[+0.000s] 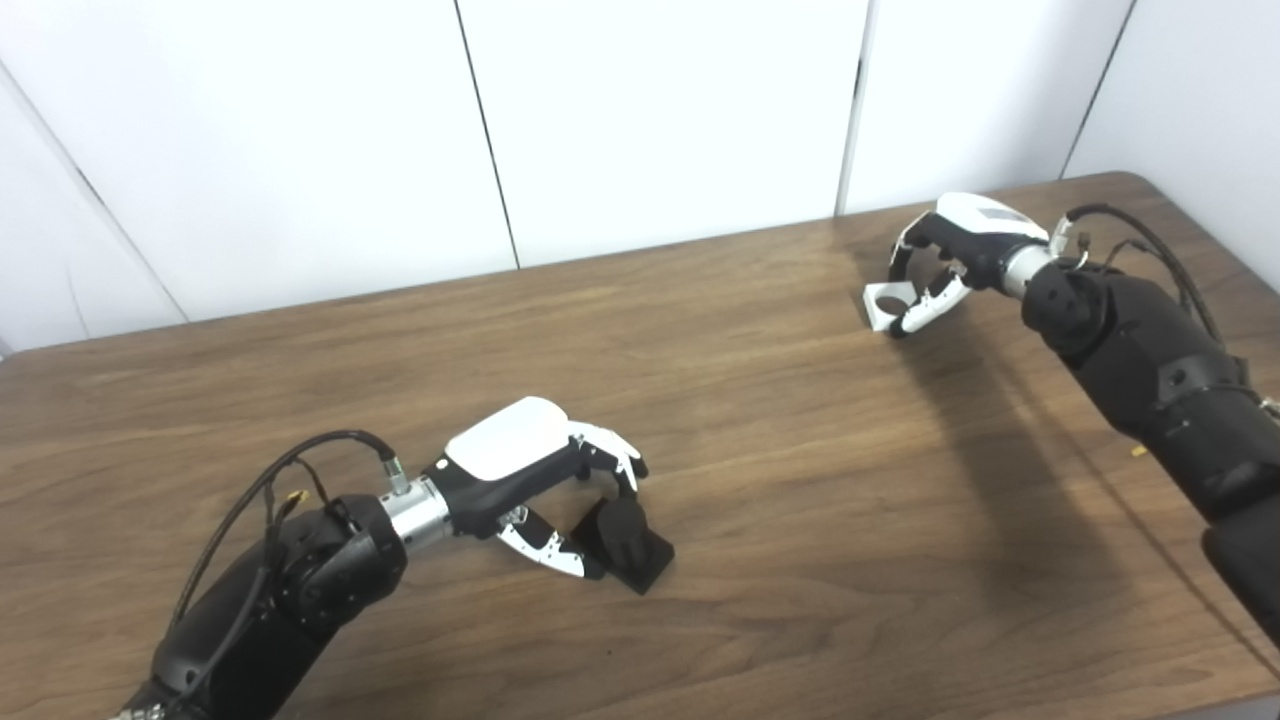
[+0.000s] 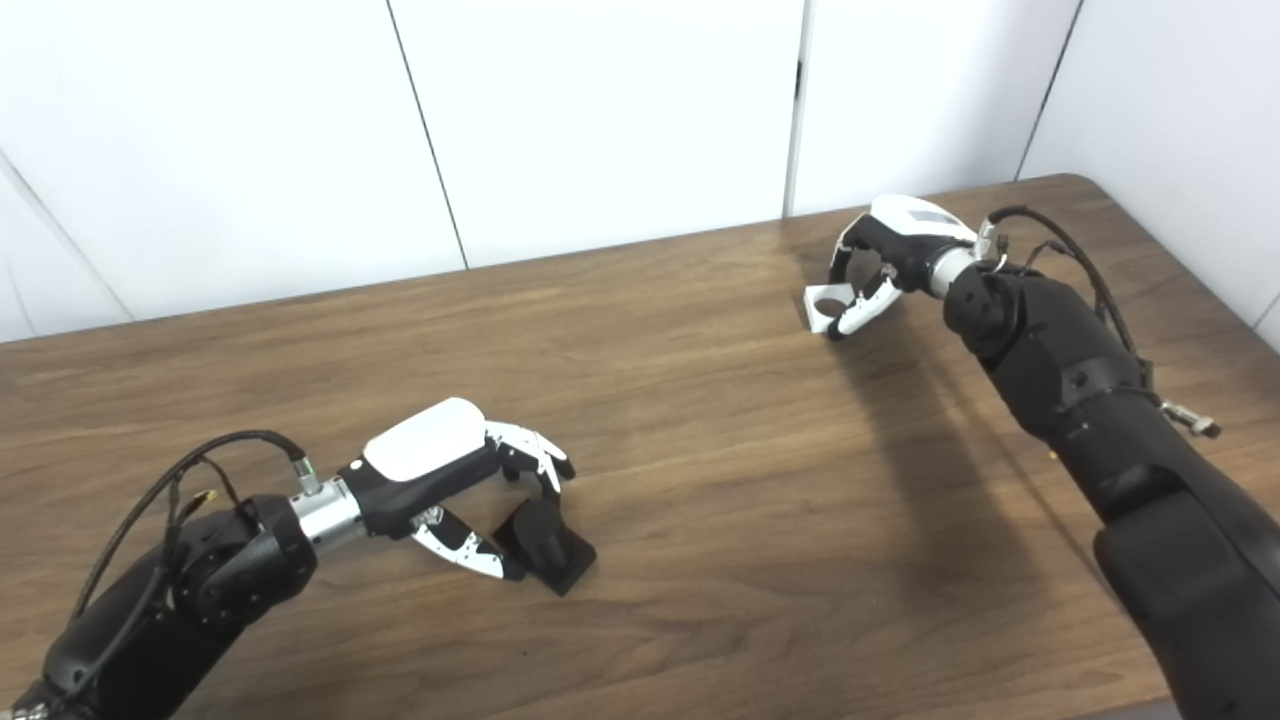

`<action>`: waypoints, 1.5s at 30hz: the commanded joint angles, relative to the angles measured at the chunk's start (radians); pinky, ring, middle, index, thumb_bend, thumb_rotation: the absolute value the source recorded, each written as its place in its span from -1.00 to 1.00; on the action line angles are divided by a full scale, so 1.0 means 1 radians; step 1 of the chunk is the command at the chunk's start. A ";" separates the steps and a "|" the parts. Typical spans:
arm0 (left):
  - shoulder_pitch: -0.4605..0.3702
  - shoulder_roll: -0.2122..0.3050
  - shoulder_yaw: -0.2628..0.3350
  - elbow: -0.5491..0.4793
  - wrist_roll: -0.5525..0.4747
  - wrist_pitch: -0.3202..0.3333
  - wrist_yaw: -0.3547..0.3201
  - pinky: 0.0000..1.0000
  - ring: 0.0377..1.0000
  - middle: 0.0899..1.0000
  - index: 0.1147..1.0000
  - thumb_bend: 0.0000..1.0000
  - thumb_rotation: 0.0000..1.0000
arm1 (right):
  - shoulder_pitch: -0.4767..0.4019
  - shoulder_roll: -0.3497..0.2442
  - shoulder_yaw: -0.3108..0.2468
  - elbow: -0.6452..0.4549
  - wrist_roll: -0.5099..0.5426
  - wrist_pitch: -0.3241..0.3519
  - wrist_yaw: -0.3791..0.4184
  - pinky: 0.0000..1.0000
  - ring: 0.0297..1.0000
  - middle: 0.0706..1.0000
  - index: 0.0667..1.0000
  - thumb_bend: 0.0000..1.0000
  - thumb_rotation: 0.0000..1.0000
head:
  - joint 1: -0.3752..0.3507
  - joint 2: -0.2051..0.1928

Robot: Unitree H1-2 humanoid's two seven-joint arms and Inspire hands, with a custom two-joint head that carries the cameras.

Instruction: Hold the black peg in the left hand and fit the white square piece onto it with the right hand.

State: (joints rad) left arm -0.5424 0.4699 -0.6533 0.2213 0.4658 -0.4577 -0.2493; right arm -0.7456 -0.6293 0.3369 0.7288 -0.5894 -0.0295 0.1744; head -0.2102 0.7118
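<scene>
The black peg (image 1: 622,545) stands upright on its square base on the table, near the front left. My left hand (image 1: 540,470) is cupped around it: the fingers arch just above the top of the peg with a small gap, the thumb lies against the left side of the base, and the hand is mostly closed. At the back right, the white square piece (image 1: 886,303), which has a round hole, lies on the table. My right hand (image 1: 945,260) is closed on it, with the thumb along its right edge and the fingers curled down to its far side.
The brown wooden table (image 1: 780,480) meets white wall panels along its far edge. Its rounded far right corner (image 1: 1140,180) lies just behind my right arm. A wide stretch of bare wood separates the two hands.
</scene>
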 commanded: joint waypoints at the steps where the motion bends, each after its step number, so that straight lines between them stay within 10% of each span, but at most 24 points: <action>1: 0.034 0.027 -0.037 0.014 0.053 -0.012 -0.071 0.14 0.41 0.47 -0.14 0.04 -0.85 | -0.010 -0.009 0.003 -0.009 -0.009 -0.019 -0.009 0.51 0.68 0.57 -0.10 0.05 -0.72 | 0.003 0.003; 25: 0.015 0.021 -0.036 0.051 0.026 -0.012 -0.093 0.16 0.41 0.48 -0.14 0.04 -0.86 | 0.049 -0.050 -0.095 -0.403 0.013 0.003 0.044 0.67 0.72 0.54 -0.11 0.04 -0.72 | -0.003 0.000; 45: 0.015 0.004 -0.020 0.061 0.028 -0.011 -0.102 0.17 0.41 0.47 -0.14 0.04 -0.85 | 0.118 -0.019 -0.137 -0.799 0.181 -0.003 0.266 0.50 0.68 0.57 -0.11 0.05 -0.72 | 0.070 0.018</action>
State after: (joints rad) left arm -0.5538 0.4594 -0.6410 0.2445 0.4493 -0.4642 -0.2810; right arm -0.5888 -0.6439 0.2232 -0.0165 -0.4371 -0.0160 0.4371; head -0.1473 0.7286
